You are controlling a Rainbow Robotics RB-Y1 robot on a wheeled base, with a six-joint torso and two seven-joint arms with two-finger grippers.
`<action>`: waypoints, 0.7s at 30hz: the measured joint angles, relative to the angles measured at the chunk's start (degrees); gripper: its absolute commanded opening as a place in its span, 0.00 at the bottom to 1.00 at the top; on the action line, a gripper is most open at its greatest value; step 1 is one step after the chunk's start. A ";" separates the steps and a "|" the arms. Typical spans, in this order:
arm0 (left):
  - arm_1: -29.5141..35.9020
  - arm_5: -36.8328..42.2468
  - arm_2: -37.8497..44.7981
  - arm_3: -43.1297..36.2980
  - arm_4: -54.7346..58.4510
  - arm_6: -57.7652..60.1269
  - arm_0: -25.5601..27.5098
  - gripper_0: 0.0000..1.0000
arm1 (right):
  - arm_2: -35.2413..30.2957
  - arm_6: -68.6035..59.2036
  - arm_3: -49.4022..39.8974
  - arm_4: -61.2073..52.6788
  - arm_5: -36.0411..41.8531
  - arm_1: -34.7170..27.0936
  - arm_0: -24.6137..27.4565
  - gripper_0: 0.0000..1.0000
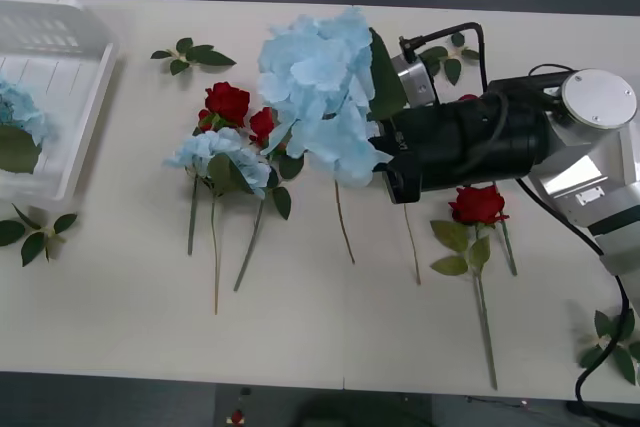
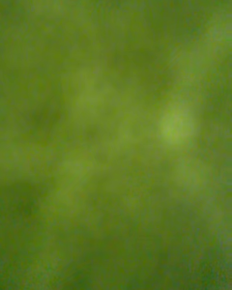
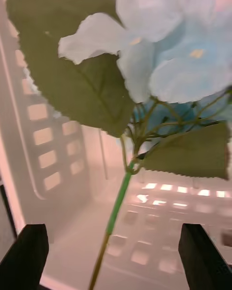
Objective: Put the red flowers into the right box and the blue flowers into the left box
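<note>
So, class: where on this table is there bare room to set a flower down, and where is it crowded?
Bare: the table strip between the left box and the flower stems. Crowded: the middle, where blue flowers and red flowers overlap beside the right arm.

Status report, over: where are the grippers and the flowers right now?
Left gripper open over the left box, blue flower hanging between its fingers. Right arm reaching into the big blue flowers mid-table. Red flowers on the table.

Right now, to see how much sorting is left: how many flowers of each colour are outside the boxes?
Red flowers: 3 clearly seen
Blue flowers: 2, taking the big cluster as one
Total: 5
</note>
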 measured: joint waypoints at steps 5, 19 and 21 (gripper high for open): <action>0.62 0.54 3.65 -0.04 11.46 -8.30 0.00 0.81 | 0.28 0.00 -0.03 0.00 -0.45 -0.11 0.00 0.00; 4.78 10.58 20.30 -2.53 35.21 -27.94 0.02 0.81 | 0.21 0.01 -0.05 -0.02 -2.56 -0.10 0.00 0.00; 3.73 10.21 20.01 -2.84 38.56 -27.94 0.02 0.81 | 0.35 0.01 -0.05 -0.23 -3.68 -0.10 0.00 0.00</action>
